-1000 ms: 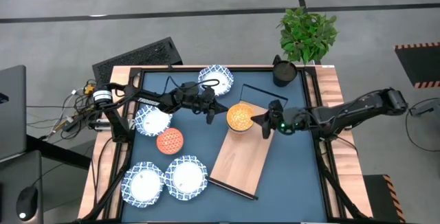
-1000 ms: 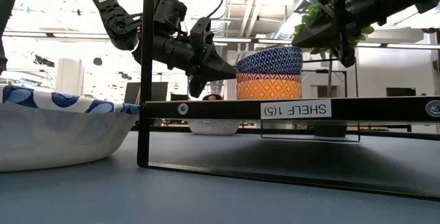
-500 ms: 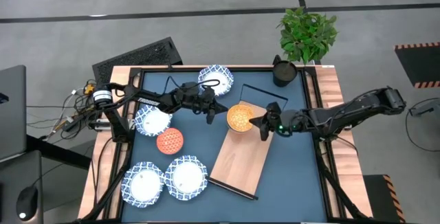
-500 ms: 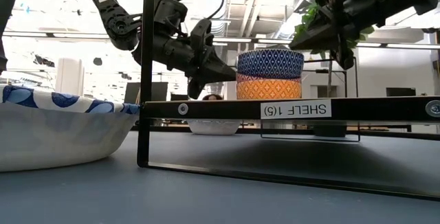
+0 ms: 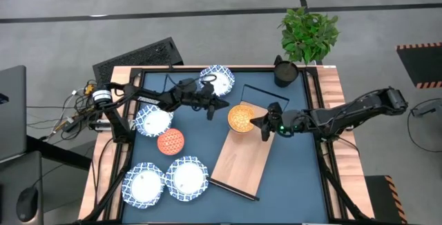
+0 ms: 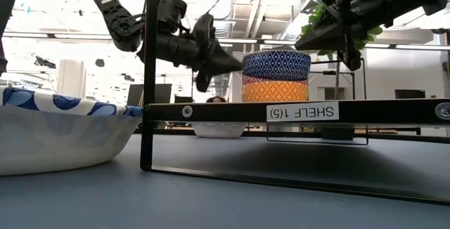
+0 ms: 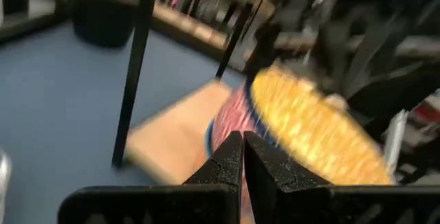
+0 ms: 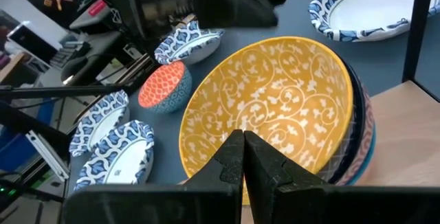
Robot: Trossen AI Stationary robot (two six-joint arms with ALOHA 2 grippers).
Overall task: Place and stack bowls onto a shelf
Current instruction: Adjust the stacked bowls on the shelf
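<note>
1. The shelf [image 5: 243, 158] lies aslant on the counter [image 5: 290, 177] — a stiff board.
2. Three wide white bowls [image 5: 186, 179] sit on the counter's left side; likely light, bendable, paper — best pinched at the rim.
3. A yellow bowl [image 5: 240, 118] is nested on the shelf's far end; the red bowl [image 5: 170, 141] waits nearby.
4. Left tool [image 5: 222, 105] and right tool [image 5: 257, 123] flank that stack, both pinched closed, empty.

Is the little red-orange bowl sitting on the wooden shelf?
No, the red-orange bowl sits on the blue table, apart from the shelf, which holds only the stack of bowls with the yellow one on top.
</note>
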